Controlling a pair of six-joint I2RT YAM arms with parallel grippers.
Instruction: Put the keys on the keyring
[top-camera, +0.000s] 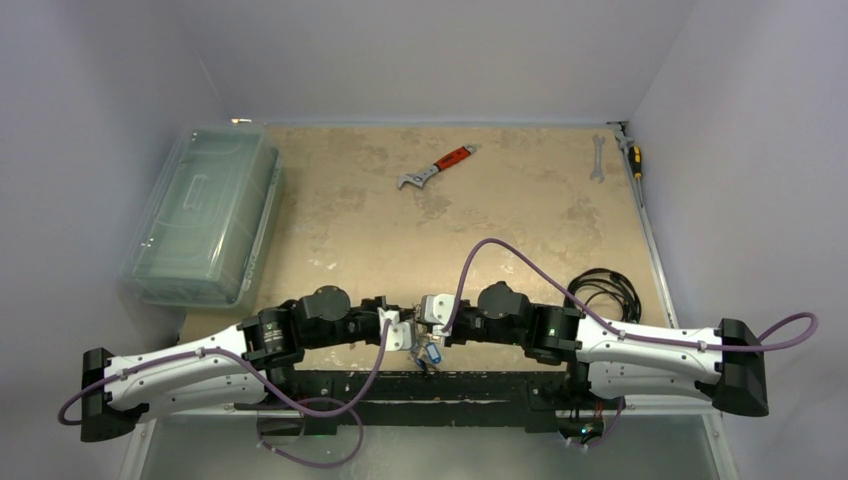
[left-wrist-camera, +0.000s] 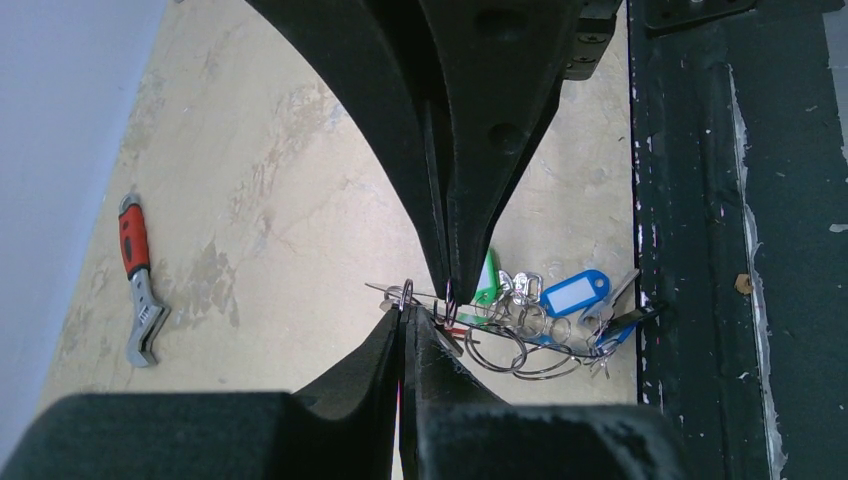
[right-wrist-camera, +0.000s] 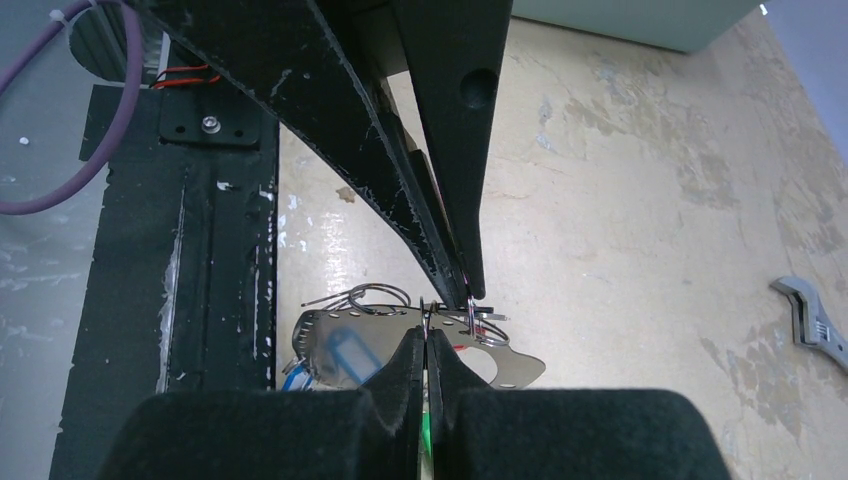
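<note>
Both grippers meet tip to tip well above the table's near edge. My left gripper (top-camera: 411, 338) (left-wrist-camera: 405, 312) is shut on a small wire split ring (left-wrist-camera: 405, 295). A finger's width away, my right gripper (top-camera: 429, 334) (right-wrist-camera: 428, 332) is shut on another small split ring (right-wrist-camera: 427, 312). The keyring (right-wrist-camera: 400, 345), a flat silvery plate, hangs level between the tips; in the left wrist view it is a thin edge-on line (left-wrist-camera: 560, 312). The keys (top-camera: 433, 352), with a blue tag (left-wrist-camera: 572, 293) and a green tag (left-wrist-camera: 487, 280), dangle in a cluster of wire rings below.
A red-handled wrench (top-camera: 436, 168) (left-wrist-camera: 138, 290) lies mid-table toward the back. A silver spanner (top-camera: 597, 158) (right-wrist-camera: 810, 320) and a screwdriver (top-camera: 632, 155) lie at the back right. A clear lidded box (top-camera: 205, 215) stands left, a black cable (top-camera: 605, 290) right, and the black base rail (left-wrist-camera: 720, 250) runs beside the keys.
</note>
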